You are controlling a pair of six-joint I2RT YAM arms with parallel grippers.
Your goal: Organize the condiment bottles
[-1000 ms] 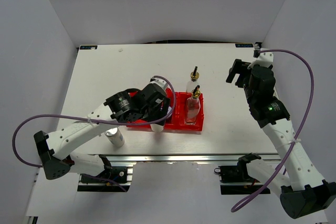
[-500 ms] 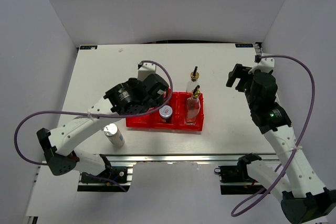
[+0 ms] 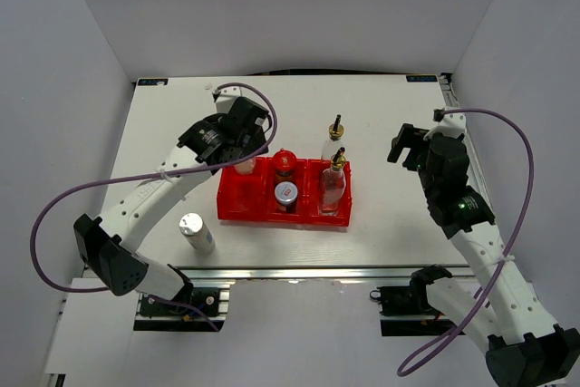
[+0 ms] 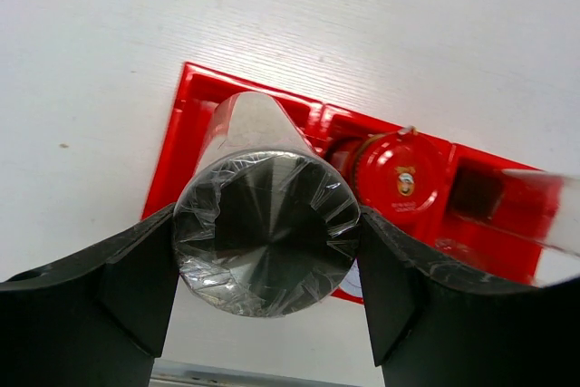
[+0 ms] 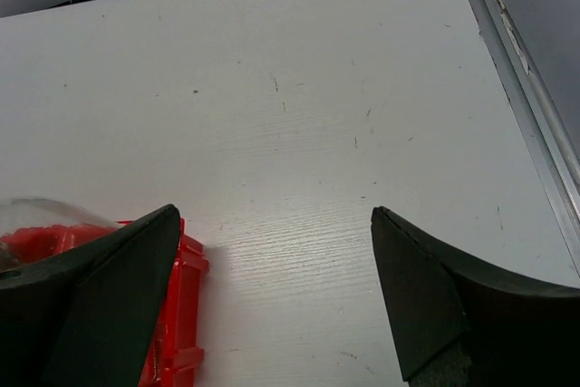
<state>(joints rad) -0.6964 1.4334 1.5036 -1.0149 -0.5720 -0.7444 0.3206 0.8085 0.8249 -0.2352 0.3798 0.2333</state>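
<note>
My left gripper is shut on a silver metal cylinder and holds it upright over the back of the left compartment of the red tray. In the left wrist view the plastic-wrapped cylinder top fills the gap of the gripper. The red-lidded jar and the short silver-lidded jar stand in the middle compartment. One glass bottle stands in the right compartment, and another stands just behind the tray. A second silver cylinder stands on the table at the front left. My right gripper is open and empty.
The right wrist view shows bare white table between the open gripper, with the tray's right end at lower left. The table's right edge rail runs close by. The left wrist view shows the tray rim and the red-lidded jar.
My left arm swung from the tray's front middle to its back left with the cylinder, uncovering the two jars in the middle compartment. My right arm shifted slightly.
</note>
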